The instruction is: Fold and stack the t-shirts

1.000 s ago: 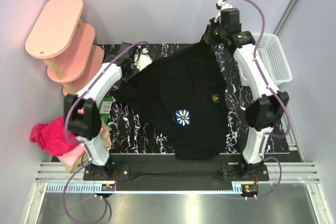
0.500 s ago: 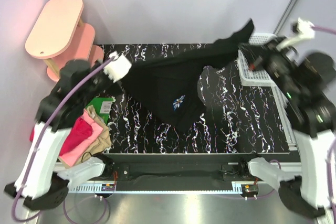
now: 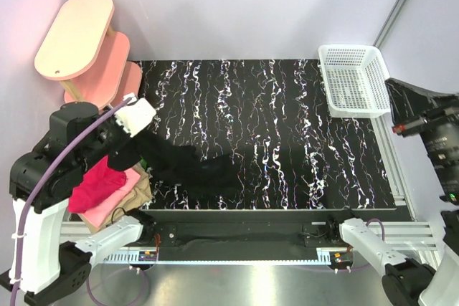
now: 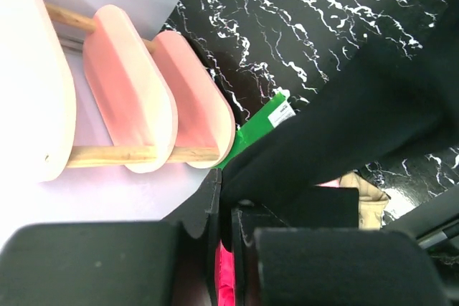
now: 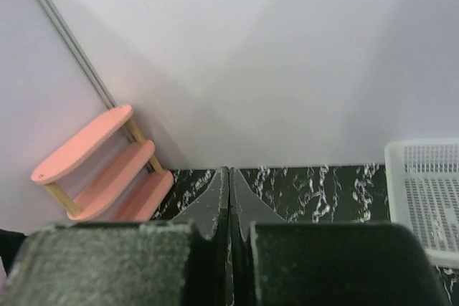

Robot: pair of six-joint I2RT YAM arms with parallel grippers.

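Note:
The black t-shirt (image 3: 193, 170) hangs from my left gripper (image 3: 143, 136) and lies bunched on the near left of the table; its daisy print is hidden. In the left wrist view the left gripper (image 4: 226, 206) is shut on a fold of the black t-shirt (image 4: 358, 105). The magenta t-shirt (image 3: 97, 188), the tan t-shirt (image 3: 138, 193) and a pink one (image 3: 95, 217) lie piled at the table's left edge, under my left arm. My right gripper (image 3: 394, 89) is raised beyond the table's right edge. In its wrist view the right gripper (image 5: 229, 177) is shut and empty.
A white basket (image 3: 353, 80) stands at the back right, also in the right wrist view (image 5: 423, 191). A pink three-tier shelf (image 3: 86, 48) stands at the back left. A green packet (image 4: 262, 123) lies by the shelf, under the hanging shirt. The table (image 3: 287, 127) is black marble.
The right gripper has let go of the black t-shirt and swung off to the right. The left arm has pulled the shirt to the near left, where it has collapsed into a heap.

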